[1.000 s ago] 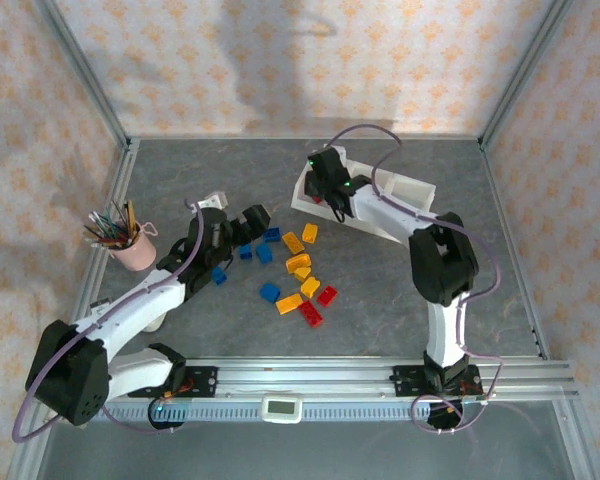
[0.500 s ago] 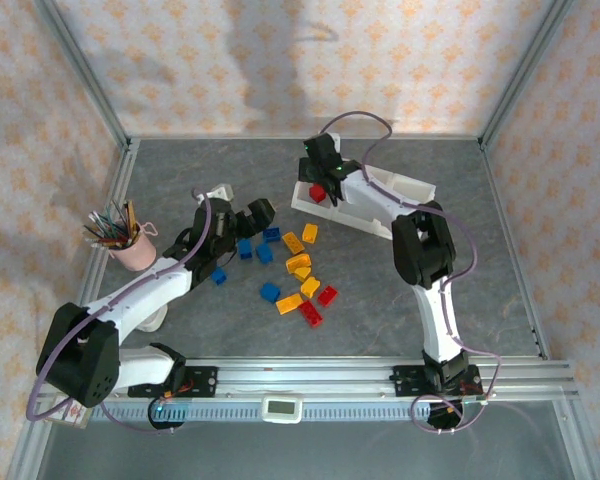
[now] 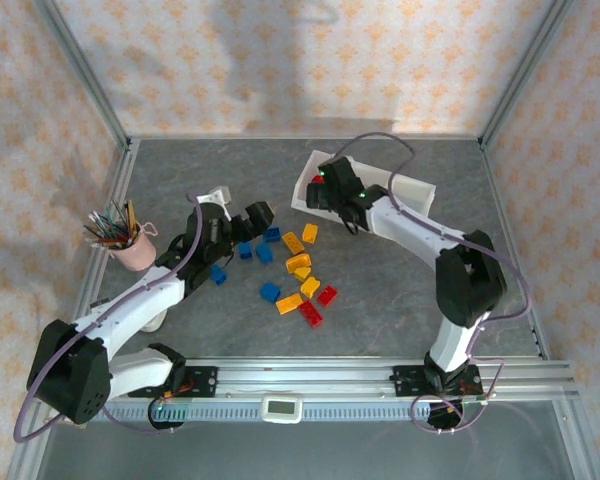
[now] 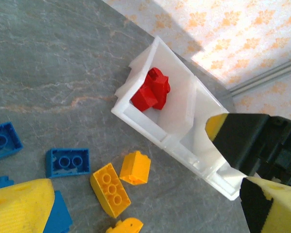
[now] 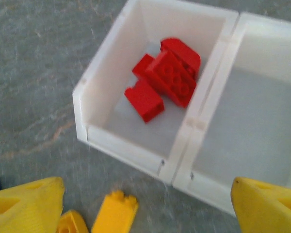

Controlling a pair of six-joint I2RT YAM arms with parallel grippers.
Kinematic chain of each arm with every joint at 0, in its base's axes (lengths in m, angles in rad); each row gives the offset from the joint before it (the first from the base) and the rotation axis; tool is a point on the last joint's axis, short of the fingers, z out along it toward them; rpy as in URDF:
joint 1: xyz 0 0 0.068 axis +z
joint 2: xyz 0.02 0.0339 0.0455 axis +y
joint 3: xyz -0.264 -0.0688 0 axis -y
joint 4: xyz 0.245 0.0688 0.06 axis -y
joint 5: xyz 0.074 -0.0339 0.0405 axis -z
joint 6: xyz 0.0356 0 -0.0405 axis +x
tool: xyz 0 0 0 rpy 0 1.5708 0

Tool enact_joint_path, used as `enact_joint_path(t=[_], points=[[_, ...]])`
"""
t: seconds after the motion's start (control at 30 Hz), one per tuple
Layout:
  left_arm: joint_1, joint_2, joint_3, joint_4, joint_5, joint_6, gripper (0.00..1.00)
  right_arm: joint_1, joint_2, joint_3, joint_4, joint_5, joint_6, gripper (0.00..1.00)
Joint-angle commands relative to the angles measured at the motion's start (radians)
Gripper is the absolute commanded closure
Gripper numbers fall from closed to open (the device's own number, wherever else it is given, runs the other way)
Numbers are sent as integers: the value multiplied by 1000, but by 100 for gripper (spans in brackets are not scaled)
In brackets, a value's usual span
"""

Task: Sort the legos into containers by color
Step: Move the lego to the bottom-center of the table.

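Left gripper, jaws spread wide with nothing between them, hangs at the left edge of the loose legos scattered on the grey table. In the left wrist view, blue bricks lie by its left finger and yellow bricks lie between the two fingers. Farther back, the right gripper is likewise wide apart and empty, just short of the near wall of the white three-compartment tray; the red bricks lie heaped in the end compartment straight ahead of its fingers, clear of them.
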Motion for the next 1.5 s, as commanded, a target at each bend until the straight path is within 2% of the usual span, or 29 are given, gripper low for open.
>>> enact_joint_path(t=[0.0,0.27,0.53,0.77,1.03,1.27,1.47], points=[[-40,-39,-30,-35,6,-11,1,16,-103,-97,-34,-11,54,12],[-152,-120,-115,-35,-64,-78,1,90,-282,-365,-87,-17,192,12],[-191,-147,-184,21,-89,-147,1,177,-348,-581,-29,-16,404,12],[-218,-113,-162,33,-99,-148,1,270,-282,-587,26,-31,471,12],[-223,-96,-158,33,-102,-148,1,305,-228,-594,39,-22,501,13],[-223,-93,-154,30,-107,-147,1,322,-251,-614,-20,-10,504,20],[-225,-87,-145,31,-102,-144,1,325,-305,-641,-78,-21,491,30]])
